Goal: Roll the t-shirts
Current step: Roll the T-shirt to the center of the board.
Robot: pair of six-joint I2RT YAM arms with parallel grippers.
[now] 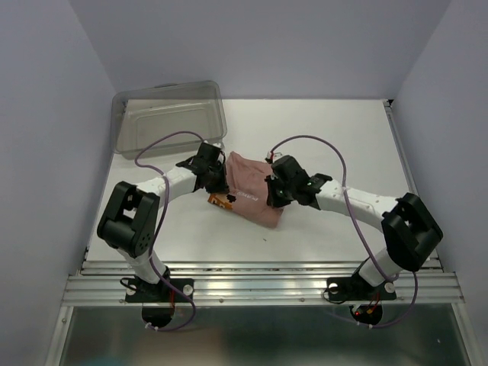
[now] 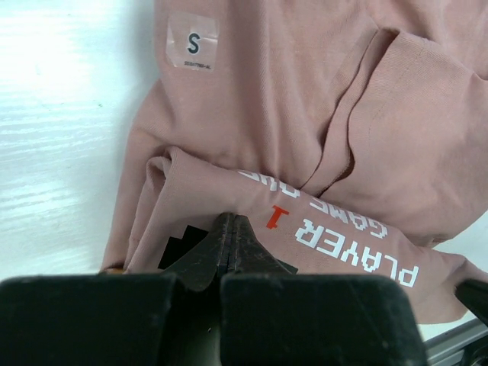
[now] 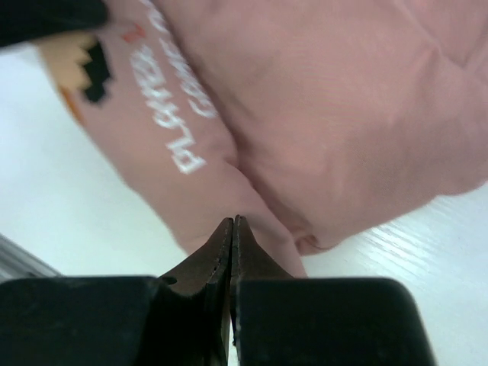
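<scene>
Spanning the workspace: white table (image 1: 343,137), clear plastic bin (image 1: 169,114) at far-left corner. Bunched at centre, dusty-pink t-shirt (image 1: 252,183). Left gripper (image 2: 232,223) and right gripper (image 3: 232,223) at opposite edges, jaws pressed together against cloth. "S" size label (image 2: 192,43) exposed.

- Clear plastic tub (image 1: 169,116) in the upper left of the frame, sitting on the far left corner of the table.
- White table (image 1: 343,137) across the middle.
- Ribbed metal rail (image 1: 259,288) along the table's lower edge.
- Pale walls (image 1: 46,114) at left, back and right.
</scene>
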